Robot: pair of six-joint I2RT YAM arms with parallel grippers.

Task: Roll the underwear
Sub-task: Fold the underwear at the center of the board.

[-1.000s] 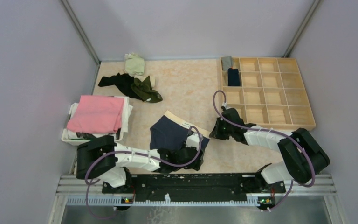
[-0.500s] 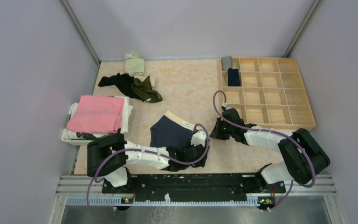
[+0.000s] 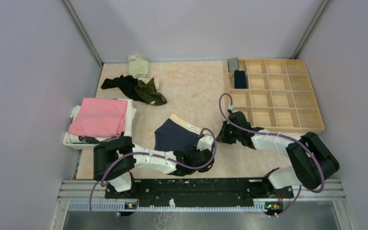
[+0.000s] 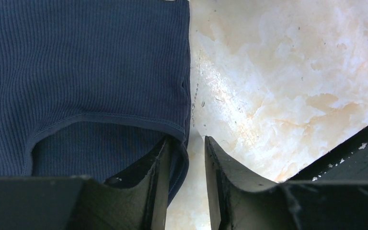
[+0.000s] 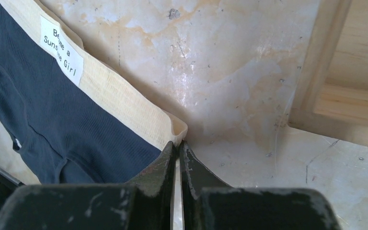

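Soft ribbed navy underwear has a beige band. The right fingers pinch its corner; the left fingers are spread.

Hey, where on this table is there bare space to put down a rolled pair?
Largest free patch: table centre-back, between the dark clothes pile and the wooden organizer. Crowded: the left side by the pink cloth, and front centre around the navy underwear.

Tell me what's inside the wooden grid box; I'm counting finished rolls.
In the box, a grey roll sits in the far-left cell, a navy roll in the cell just nearer. Other visible cells show bare wood. The right arm covers part of the near-left corner.
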